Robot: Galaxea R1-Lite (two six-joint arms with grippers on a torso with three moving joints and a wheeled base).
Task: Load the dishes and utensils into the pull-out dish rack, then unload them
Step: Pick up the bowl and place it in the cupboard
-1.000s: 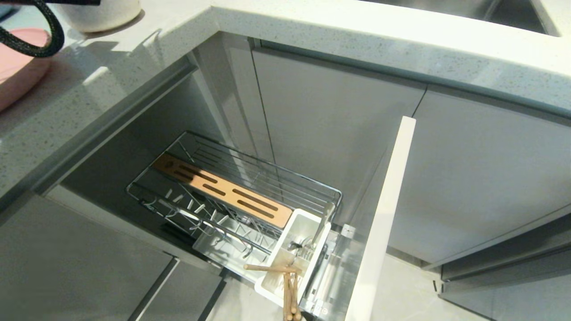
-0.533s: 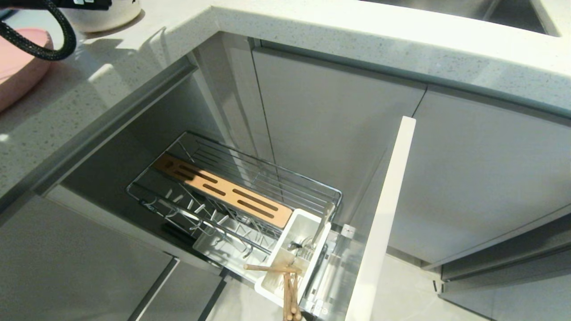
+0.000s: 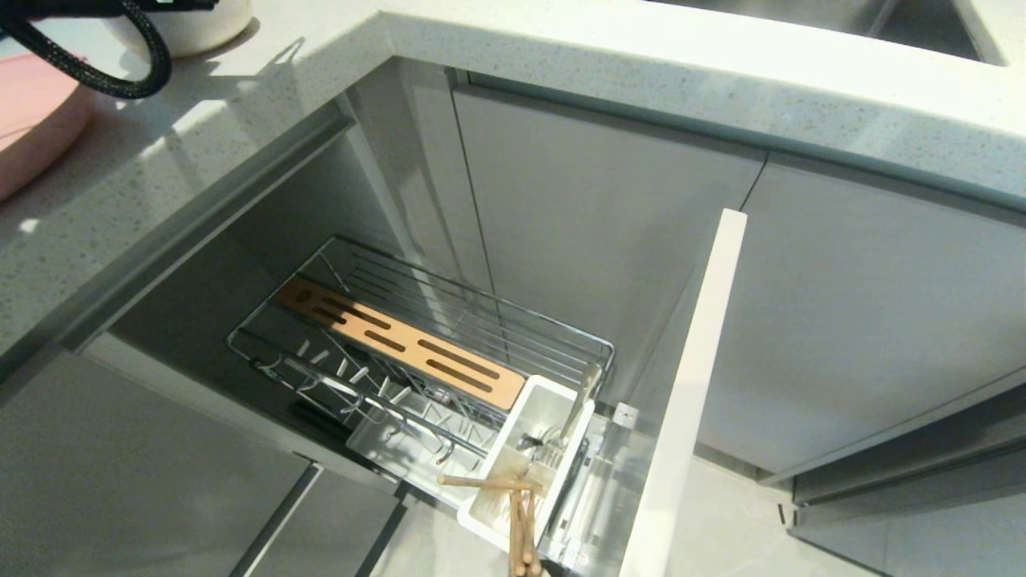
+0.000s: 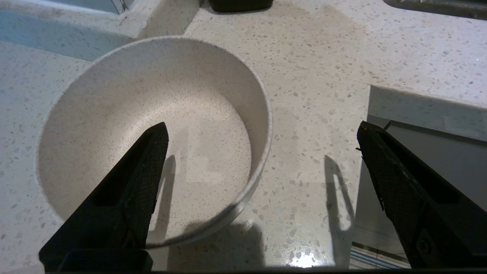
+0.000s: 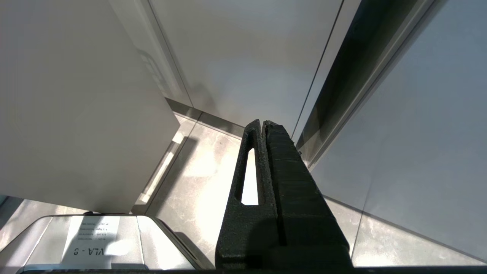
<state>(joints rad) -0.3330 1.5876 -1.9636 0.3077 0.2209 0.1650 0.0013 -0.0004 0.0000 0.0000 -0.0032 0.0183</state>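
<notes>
My left gripper wide open, empty, straddling cream bowl's near rim on counter; right arm parked.

One cream bowl and one pink plate on the table. One pull-out dish rack: one slotted wooden strip, one white cutlery tub. In the tub: several chopsticks, one metal spoon. Two pincers: left, right.
</notes>
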